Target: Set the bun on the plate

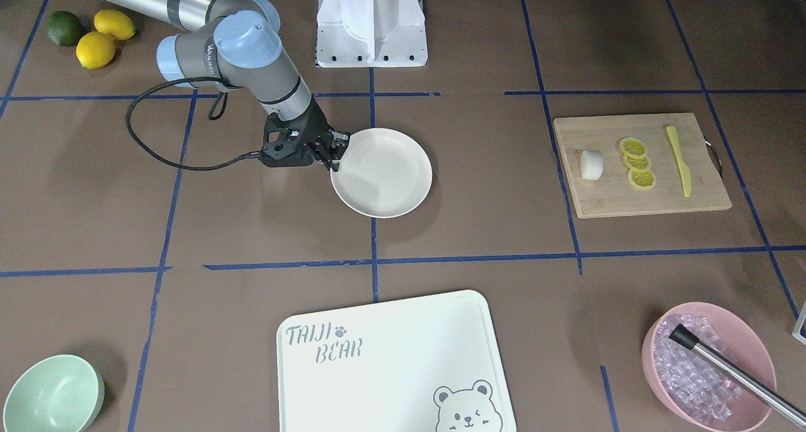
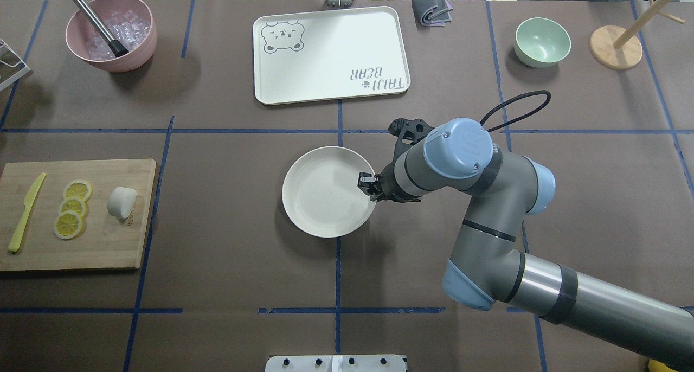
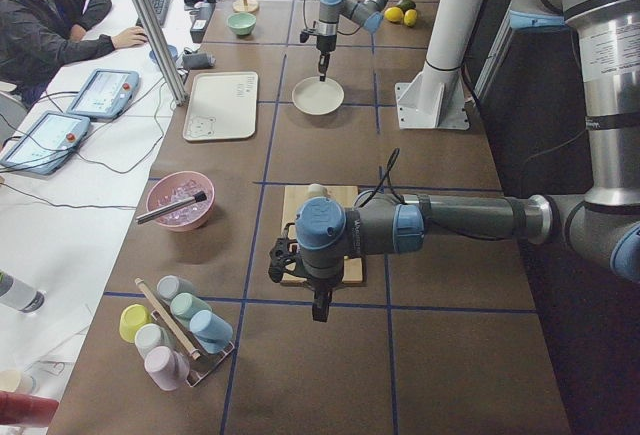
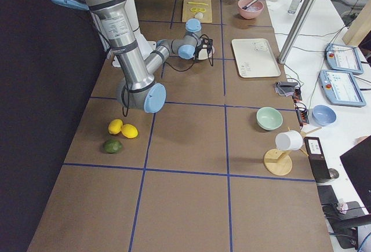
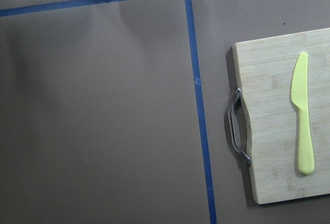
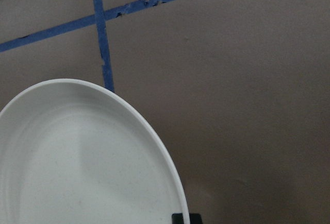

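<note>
The bun [image 1: 592,165] [image 2: 121,202], a small white stub, lies on a wooden cutting board [image 1: 604,199] beside three lemon slices [image 1: 636,162]. The cream plate [image 1: 390,186] [image 2: 320,198] is held just above the table's middle. My right gripper [image 1: 337,153] [image 2: 370,186] is at the plate's rim on the side away from the bun, and its fingers look shut on that rim [image 6: 175,193]. My left gripper [image 3: 318,307] hangs above the table near the board's handle end. It shows only in the side view, so I cannot tell its state.
A yellow knife [image 5: 304,116] lies on the board. A bear-printed white board [image 2: 331,52], a pink bowl of ice [image 2: 111,33], a mint bowl [image 2: 542,41], a wooden stand [image 2: 615,46] and some lemons and a lime [image 1: 94,35] ring the table.
</note>
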Robot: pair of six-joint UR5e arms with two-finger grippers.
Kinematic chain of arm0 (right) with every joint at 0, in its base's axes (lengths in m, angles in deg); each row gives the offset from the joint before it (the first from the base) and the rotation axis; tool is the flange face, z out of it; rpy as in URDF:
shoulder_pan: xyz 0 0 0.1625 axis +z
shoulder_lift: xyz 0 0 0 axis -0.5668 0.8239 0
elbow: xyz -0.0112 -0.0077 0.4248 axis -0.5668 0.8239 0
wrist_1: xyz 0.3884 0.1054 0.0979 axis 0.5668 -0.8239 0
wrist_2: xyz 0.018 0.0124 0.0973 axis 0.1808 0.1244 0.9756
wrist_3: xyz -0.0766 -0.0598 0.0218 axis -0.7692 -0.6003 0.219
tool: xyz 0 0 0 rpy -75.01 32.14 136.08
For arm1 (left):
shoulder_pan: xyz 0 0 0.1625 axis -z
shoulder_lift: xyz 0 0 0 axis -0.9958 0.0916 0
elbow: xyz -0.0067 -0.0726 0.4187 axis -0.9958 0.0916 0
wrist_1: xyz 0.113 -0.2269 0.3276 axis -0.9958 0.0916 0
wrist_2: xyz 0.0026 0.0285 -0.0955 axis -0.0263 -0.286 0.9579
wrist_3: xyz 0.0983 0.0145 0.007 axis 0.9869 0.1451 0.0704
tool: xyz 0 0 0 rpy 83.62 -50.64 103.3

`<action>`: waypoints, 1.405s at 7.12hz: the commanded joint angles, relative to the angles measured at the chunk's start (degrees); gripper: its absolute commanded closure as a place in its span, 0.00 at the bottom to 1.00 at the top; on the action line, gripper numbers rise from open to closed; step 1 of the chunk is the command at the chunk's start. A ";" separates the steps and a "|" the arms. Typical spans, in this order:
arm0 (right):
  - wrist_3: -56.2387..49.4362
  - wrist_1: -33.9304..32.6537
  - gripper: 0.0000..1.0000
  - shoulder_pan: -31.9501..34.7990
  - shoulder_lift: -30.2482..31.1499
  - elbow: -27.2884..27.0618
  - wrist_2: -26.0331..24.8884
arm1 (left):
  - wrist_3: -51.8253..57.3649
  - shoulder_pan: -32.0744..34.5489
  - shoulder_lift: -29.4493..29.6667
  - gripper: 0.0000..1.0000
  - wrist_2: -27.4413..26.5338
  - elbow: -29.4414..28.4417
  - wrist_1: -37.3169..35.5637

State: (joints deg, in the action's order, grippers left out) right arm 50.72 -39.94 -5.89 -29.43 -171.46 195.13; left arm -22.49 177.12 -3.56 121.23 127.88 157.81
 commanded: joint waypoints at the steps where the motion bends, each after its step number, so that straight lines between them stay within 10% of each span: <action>1: 0.04 -0.25 0.74 -0.43 -0.73 1.62 -0.65 | 0.01 0.00 -0.01 0.00 0.02 0.00 0.00; 2: 0.30 -0.43 0.01 -0.60 -0.81 2.58 -1.26 | 0.01 0.00 -0.01 0.00 0.10 0.00 0.00; 5: -2.58 -3.22 0.00 4.90 -0.38 2.68 0.30 | 0.01 0.00 -0.10 0.00 -0.07 -0.09 0.09; 10: -41.03 -15.28 0.00 26.78 8.21 2.85 16.29 | 0.01 1.40 -2.12 0.00 -0.51 0.70 0.09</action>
State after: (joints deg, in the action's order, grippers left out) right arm 18.65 -54.35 15.52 -24.78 -168.73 208.24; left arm -22.42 177.78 -5.34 120.79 128.18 157.90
